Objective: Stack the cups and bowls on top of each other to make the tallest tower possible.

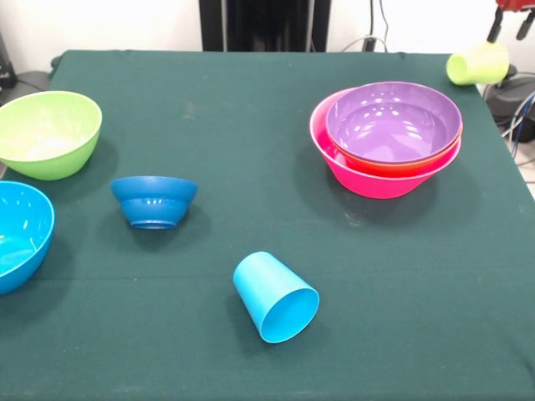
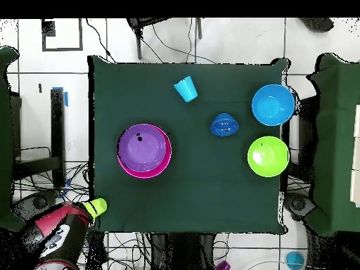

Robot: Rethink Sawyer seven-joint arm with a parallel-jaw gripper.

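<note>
The tower (image 1: pixel 389 138) stands at the right of the table: a pink bowl (image 1: pixel 376 184) holding an orange bowl (image 1: pixel 393 167) and a purple bowl (image 1: pixel 393 121) on top; the overhead view shows the purple bowl (image 2: pixel 144 148) too. A sky blue cup (image 1: pixel 276 296) (image 2: pixel 185 89) lies on its side. A small dark blue bowl (image 1: pixel 155 200) (image 2: pixel 224 125) lies tipped on its side. At the far right corner my gripper (image 1: pixel 510 33) (image 2: pixel 86 208) is shut on a tilted yellow-green cup (image 1: pixel 478 63) (image 2: pixel 96 206), which hangs over the table's edge.
A lime green bowl (image 1: pixel 46 134) (image 2: pixel 268 156) and a sky blue bowl (image 1: pixel 17 234) (image 2: pixel 273 105) stand upright at the left edge of the green table (image 1: pixel 267 109). Cables (image 2: pixel 42 190) run over the floor around the table.
</note>
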